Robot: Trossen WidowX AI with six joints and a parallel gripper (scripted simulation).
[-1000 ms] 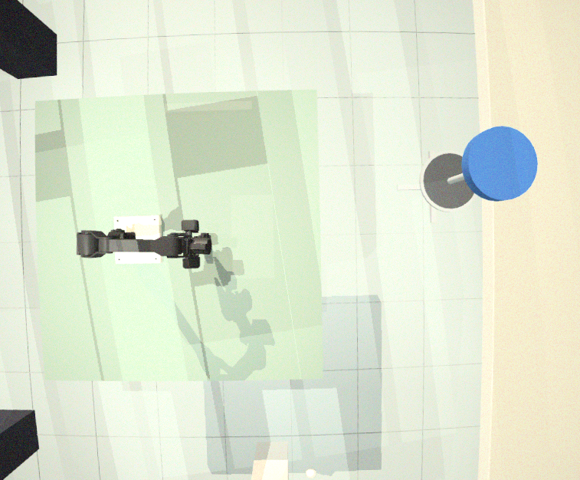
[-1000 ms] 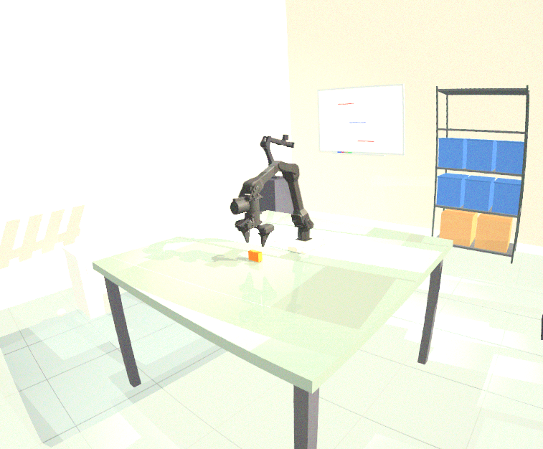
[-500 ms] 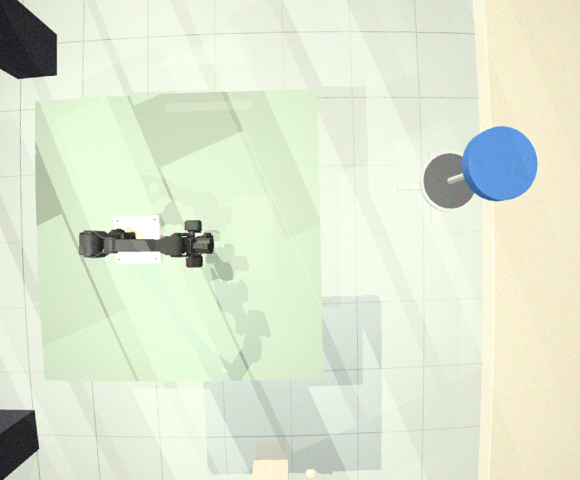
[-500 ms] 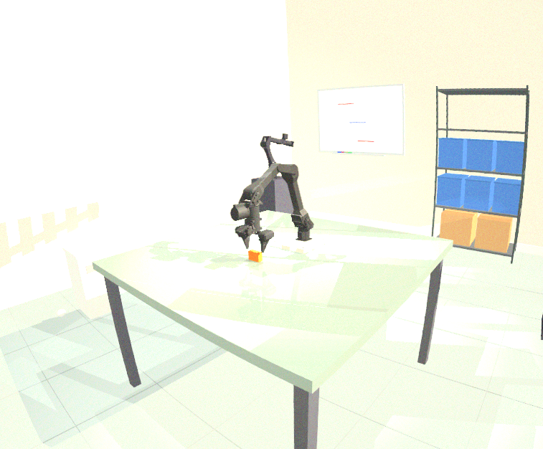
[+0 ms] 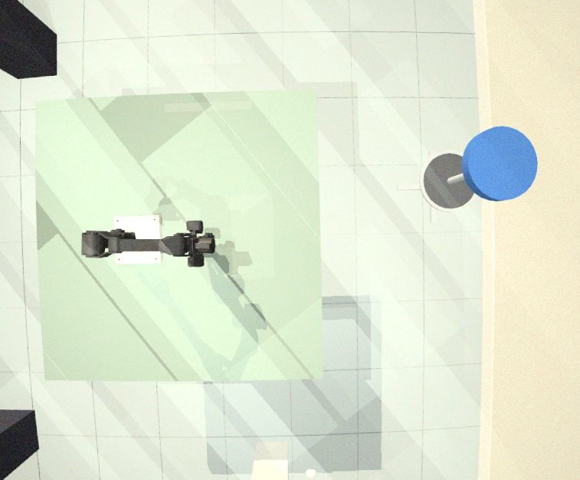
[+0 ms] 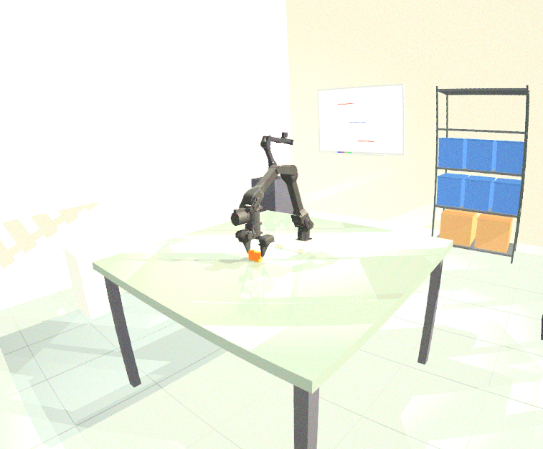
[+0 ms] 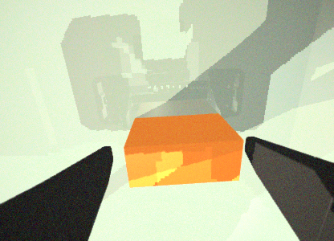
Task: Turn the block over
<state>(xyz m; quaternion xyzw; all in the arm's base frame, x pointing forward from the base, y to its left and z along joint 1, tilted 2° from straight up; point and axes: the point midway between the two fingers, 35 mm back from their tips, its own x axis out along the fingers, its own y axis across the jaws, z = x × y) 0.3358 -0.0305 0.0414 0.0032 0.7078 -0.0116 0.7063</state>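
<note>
The orange block (image 6: 255, 256) (image 7: 182, 163) rests on the table (image 5: 280, 330) (image 6: 290, 338). Its long side runs from finger to finger in the wrist view. No mark shows on the two faces seen there, and its other faces are hidden. My gripper (image 6: 256, 252) (image 7: 179, 148) is open and points down, with one finger at each end of the block. In the wrist view a clear gap shows at the left finger and a very narrow one at the right finger. In the top view the arm hides the block.
The arm's white base plate (image 5: 137, 225) is on the table behind the gripper. Off the table are a blue-topped stool (image 5: 501, 162), a shelf rack with bins (image 6: 479, 168) and a second arm (image 6: 270, 153) in the background. Shadows of the arm fall across the table.
</note>
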